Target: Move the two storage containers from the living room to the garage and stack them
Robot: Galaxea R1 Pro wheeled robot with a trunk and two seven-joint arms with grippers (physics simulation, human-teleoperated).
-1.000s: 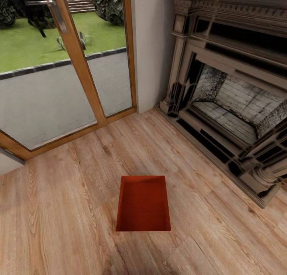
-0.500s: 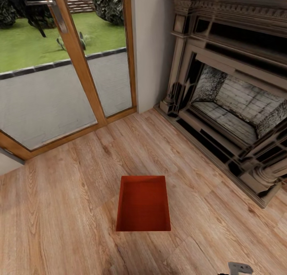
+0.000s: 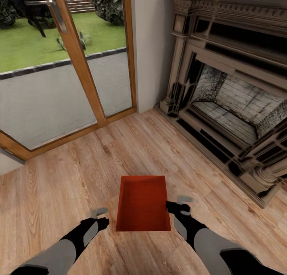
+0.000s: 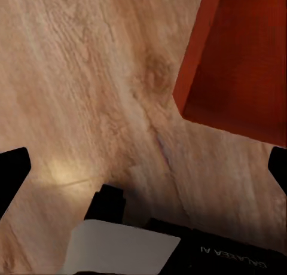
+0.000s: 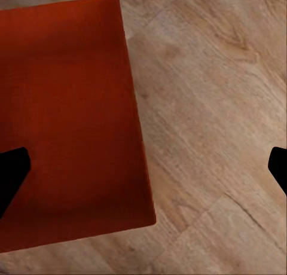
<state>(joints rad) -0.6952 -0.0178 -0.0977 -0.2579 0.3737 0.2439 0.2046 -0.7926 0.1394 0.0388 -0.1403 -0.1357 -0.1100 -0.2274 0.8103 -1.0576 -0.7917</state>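
Observation:
One orange-red storage container [image 3: 143,203] stands open-topped on the light wood plank floor [image 3: 59,195] of the living room. My left gripper [image 3: 100,218] hovers open just left of its near left corner. In the left wrist view that gripper [image 4: 143,167] is over bare floor with the container's corner [image 4: 239,60] ahead. My right gripper [image 3: 178,203] is open at the container's right wall. In the right wrist view one fingertip [image 5: 12,173] lies over the container's inside [image 5: 66,119] and the other over the floor. Neither gripper holds anything.
A dark ornate fireplace [image 3: 231,107] runs along the right side. A wood-framed glass door [image 3: 79,67] to a patio and lawn stands at the back left, with a white wall [image 3: 149,48] between them. Open plank floor surrounds the container.
Both arms have come up into the head view from below and now flank the container. Half a second ago only the right gripper's tip showed at the bottom edge. The container has not moved.

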